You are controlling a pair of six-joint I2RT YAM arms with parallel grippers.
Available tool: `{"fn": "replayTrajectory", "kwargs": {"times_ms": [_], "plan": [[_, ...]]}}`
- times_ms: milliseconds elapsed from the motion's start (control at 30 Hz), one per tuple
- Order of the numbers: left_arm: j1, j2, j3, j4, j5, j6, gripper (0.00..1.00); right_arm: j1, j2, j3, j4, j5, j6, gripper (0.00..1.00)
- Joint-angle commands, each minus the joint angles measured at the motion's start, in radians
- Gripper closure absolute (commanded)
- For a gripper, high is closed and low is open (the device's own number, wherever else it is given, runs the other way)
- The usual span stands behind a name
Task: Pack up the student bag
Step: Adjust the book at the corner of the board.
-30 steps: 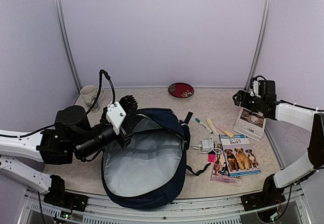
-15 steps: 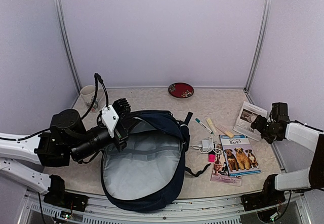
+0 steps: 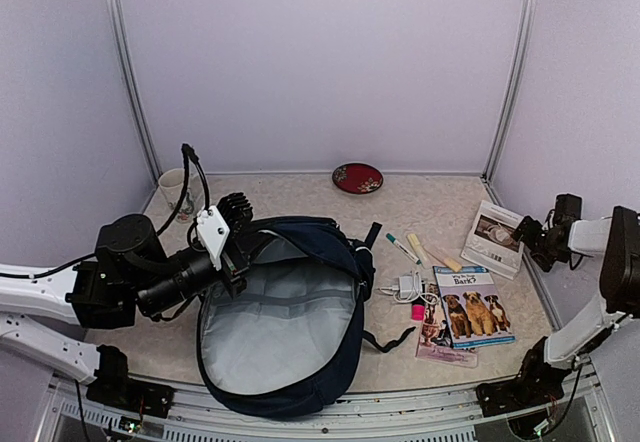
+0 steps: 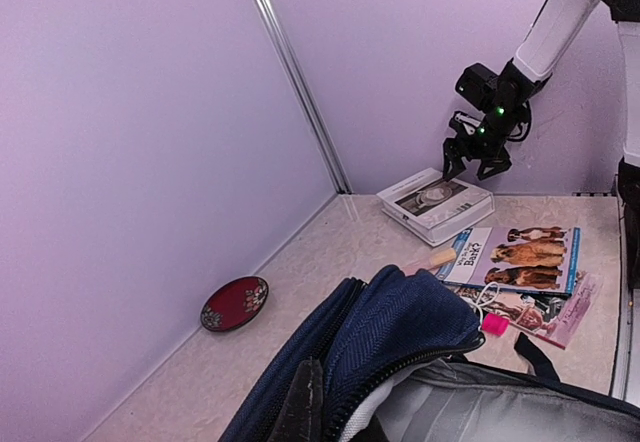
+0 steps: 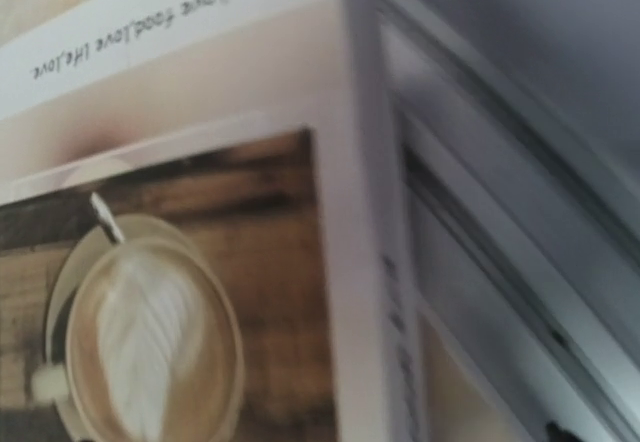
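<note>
The student bag (image 3: 300,362) lies open at the table's middle, navy-blue with light grey lining (image 3: 285,312) showing. My left gripper (image 3: 260,245) is shut on its upper left rim and holds it open. In the left wrist view one dark finger (image 4: 300,407) presses the navy zipper edge (image 4: 410,332). My right gripper (image 3: 532,234) is low at the right edge of a coffee-cover book (image 3: 495,237). It also shows in the left wrist view (image 4: 472,167), jaws apart and empty. The right wrist view is filled by that book's cover (image 5: 180,292); its fingers are out of frame.
Right of the bag lie a green marker (image 3: 403,248), a beige stick (image 3: 418,250), a white charger with cable (image 3: 405,287), a small pink item (image 3: 417,312) and a dog book (image 3: 472,307). A red plate (image 3: 357,177) and a mug (image 3: 177,190) stand at the back.
My right gripper came down from above the coffee-cover book and moved to its right edge, near the wall. My left gripper drew the bag's rim slightly left.
</note>
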Motion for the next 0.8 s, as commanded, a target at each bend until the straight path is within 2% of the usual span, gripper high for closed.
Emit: {"fn": "replayTrajectory", "kwargs": {"times_ms": [0,133,233,367,500,767], "plan": [[0.018,-0.013,0.029,0.111,0.022,-0.013,1.0,-0.009,0.137,0.096,0.01,-0.1,-0.11,0.08],[0.031,-0.017,0.029,0.105,0.032,-0.022,1.0,0.017,0.231,0.152,0.016,-0.198,-0.176,0.19],[0.048,-0.014,0.032,0.1,0.04,-0.028,1.0,0.135,0.287,0.239,-0.07,-0.104,-0.291,0.2],[0.058,-0.019,0.035,0.092,0.044,-0.033,1.0,0.242,0.341,0.315,-0.163,0.005,-0.334,0.22],[0.062,-0.029,0.034,0.086,0.047,-0.035,1.0,0.315,0.335,0.334,-0.215,0.13,-0.376,0.22],[0.068,-0.032,0.033,0.073,0.057,-0.038,1.0,0.349,0.208,0.349,-0.282,0.228,-0.358,0.21]]}}
